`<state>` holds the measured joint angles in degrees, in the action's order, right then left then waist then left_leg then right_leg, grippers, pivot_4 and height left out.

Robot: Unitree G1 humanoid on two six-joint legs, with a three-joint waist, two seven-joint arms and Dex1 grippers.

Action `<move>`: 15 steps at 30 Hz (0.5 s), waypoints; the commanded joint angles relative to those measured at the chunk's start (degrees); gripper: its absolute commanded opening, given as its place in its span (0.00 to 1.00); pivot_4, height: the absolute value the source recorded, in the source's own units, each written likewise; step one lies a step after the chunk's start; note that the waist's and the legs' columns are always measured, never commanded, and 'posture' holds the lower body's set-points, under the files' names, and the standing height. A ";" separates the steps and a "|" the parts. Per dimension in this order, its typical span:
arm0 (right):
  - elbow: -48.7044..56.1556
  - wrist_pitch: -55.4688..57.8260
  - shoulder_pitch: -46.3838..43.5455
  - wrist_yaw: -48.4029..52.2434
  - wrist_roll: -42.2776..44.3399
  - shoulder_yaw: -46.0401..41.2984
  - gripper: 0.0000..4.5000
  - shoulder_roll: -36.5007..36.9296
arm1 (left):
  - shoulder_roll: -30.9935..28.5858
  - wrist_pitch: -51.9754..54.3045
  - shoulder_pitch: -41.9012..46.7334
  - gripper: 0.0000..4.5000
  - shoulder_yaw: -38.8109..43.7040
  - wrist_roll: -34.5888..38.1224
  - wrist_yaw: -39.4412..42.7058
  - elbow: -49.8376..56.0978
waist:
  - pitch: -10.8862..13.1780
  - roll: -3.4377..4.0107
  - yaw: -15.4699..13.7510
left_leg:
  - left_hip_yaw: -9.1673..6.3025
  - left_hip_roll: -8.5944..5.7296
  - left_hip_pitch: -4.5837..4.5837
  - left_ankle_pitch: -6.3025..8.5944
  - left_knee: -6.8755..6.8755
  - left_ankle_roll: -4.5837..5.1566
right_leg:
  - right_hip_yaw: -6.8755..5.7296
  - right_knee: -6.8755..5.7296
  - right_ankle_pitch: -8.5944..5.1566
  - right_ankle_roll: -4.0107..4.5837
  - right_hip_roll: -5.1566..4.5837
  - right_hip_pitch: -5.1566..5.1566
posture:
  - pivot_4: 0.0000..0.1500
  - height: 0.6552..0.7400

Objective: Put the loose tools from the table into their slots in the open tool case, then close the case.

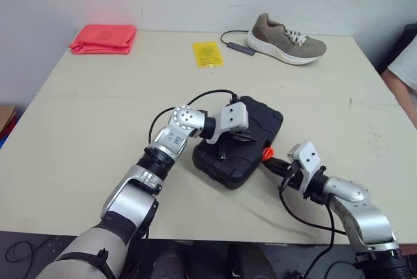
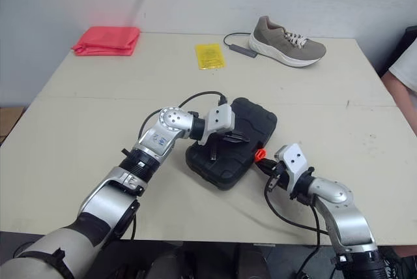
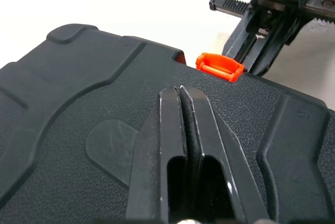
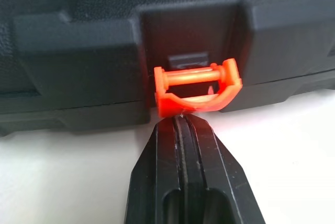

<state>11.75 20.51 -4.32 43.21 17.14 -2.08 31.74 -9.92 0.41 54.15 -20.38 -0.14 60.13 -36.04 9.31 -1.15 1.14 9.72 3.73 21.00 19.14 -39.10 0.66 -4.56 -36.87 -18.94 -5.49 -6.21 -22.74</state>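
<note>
Latching looks to be the step in hand. The black tool case lies toward the front edge of the table, with its lid down on its base. The left gripper rests on the lid with its two fingers pressed together and empty, apparently bearing down on it. The right gripper, fingers likewise together and holding nothing, meets the lower lip of the orange latch on the side of the case facing it. The latch hangs swung out and does not look snapped home. The next move probably calls for pushing that lip up and in until the clasp seats over its catch, with the lid pressed flat meanwhile.
</note>
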 commanded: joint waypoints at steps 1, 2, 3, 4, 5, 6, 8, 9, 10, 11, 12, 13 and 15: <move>8.21 -1.07 -4.24 1.55 3.64 -1.62 0.00 0.83 | -0.29 1.18 -4.35 0.01 -4.82 -5.26 0.93 -7.56 | -0.06 0.06 0.16 | 0.00 0.00 0.00 0.00 0.00 0.00 | 0.00 0.00 0.00 0.00 -0.01 0.01 | 1.00 1.00; 8.40 -0.26 -4.58 1.86 3.89 -1.99 0.00 1.47 | -0.35 1.02 -4.33 0.01 -4.79 -5.31 0.91 -7.87 | -0.07 0.07 0.25 | 0.00 -0.02 -0.02 0.00 0.00 0.01 | 0.00 0.00 0.00 0.00 -0.02 0.02 | 1.00 1.00; 8.61 0.69 -4.87 2.02 4.19 -2.43 0.00 2.07 | -0.43 0.91 -4.38 0.01 -4.78 -5.35 0.88 -8.11 | -0.11 0.08 0.41 | 0.00 -0.02 -0.03 0.00 0.00 0.01 | -0.01 0.00 0.00 0.00 -0.03 0.05 | 1.00 1.00; 8.70 1.34 -5.17 2.12 4.54 -2.88 0.00 2.33 | -0.52 0.87 -4.40 0.01 -4.79 -5.41 0.83 -8.30 | -0.17 0.08 0.45 | 0.00 -0.02 -0.06 0.01 0.00 0.02 | -0.01 0.00 0.00 0.00 -0.05 0.07 | 1.00 1.00; 8.75 1.84 -5.55 2.38 4.86 -3.30 0.00 2.70 | -0.64 0.79 -4.47 0.01 -4.81 -5.49 0.79 -8.58 | -0.21 0.08 0.48 | -0.01 -0.01 -0.07 0.01 0.00 0.02 | -0.02 0.01 0.00 0.00 -0.05 0.09 | 1.00 1.00; 8.81 2.20 -5.85 2.60 5.13 -3.55 0.00 2.94 | -0.74 0.75 -4.53 0.01 -4.83 -5.56 0.78 -8.80 | -0.24 0.10 0.50 | -0.01 0.00 -0.11 0.02 0.01 0.03 | -0.01 0.01 0.00 0.00 -0.05 0.12 | 1.00 1.00; 8.97 3.05 -6.43 3.23 5.69 -3.66 0.00 3.46 | -0.95 0.21 -4.72 0.01 -4.97 -5.90 0.47 -9.36 | -0.38 0.03 0.53 | 0.01 0.01 -0.34 0.04 0.11 0.04 | 0.00 0.07 -0.01 0.02 -0.08 0.29 | 1.00 1.00; 8.95 3.57 -6.67 3.46 5.99 -3.60 0.00 3.63 | -0.90 0.11 -4.79 0.01 -4.80 -5.84 0.13 -9.55 | -0.52 0.04 0.51 | 0.02 0.02 -0.46 0.06 0.17 0.01 | 0.01 0.11 -0.02 0.04 -0.15 0.39 | 1.00 1.00; 8.77 3.91 -6.97 3.61 6.24 -3.48 0.00 3.77 | -0.81 0.10 -4.81 0.01 -4.49 -5.65 -0.18 -9.76 | -0.62 0.07 0.43 | 0.02 0.04 -0.57 0.09 0.21 0.01 | 0.00 0.13 -0.04 0.06 -0.20 0.48 | 1.00 1.00; 8.57 4.07 -7.09 3.77 6.39 -3.42 0.00 3.96 | -0.71 -0.15 -4.78 0.01 -4.09 -5.40 -0.62 -9.87 | -0.68 0.08 0.36 | 0.01 0.05 -0.63 0.18 0.24 0.11 | -0.02 0.19 -0.04 0.08 -0.22 0.55 | 1.00 1.00; 8.43 4.16 -7.04 4.13 6.35 -3.32 0.00 4.43 | -0.61 -0.55 -4.69 0.01 -3.43 -4.88 -1.06 -9.91 | -0.73 0.05 0.33 | -0.05 0.06 -0.70 0.22 0.32 0.17 | -0.01 0.32 -0.05 0.08 -0.24 0.69 | 1.00 1.00; 8.32 3.79 -6.81 4.59 6.07 -3.49 0.00 5.10 | -0.48 -2.61 -4.68 0.01 -2.26 -3.75 -1.15 -9.71 | -0.74 0.04 0.31 | -0.13 0.08 -0.79 0.25 0.38 0.15 | -0.02 0.46 -0.05 0.09 -0.24 0.84 | 1.00 1.00; 8.77 3.79 -6.05 5.16 6.56 -5.41 0.00 6.66 | 0.37 -7.82 -4.87 0.01 2.35 0.96 -0.96 -8.34 | -0.76 0.07 0.29 | -0.22 0.07 -0.78 0.28 0.40 0.15 | 0.00 0.59 -0.05 0.09 -0.31 0.94 | 1.00 1.00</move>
<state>19.02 24.41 -10.60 47.77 22.70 -4.98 37.15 -8.90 -5.72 53.01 -18.63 0.80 58.89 -39.61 8.55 -1.08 1.43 9.49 3.78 20.23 19.41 -38.69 0.81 -4.52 -36.25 -18.99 -5.41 -6.56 -21.77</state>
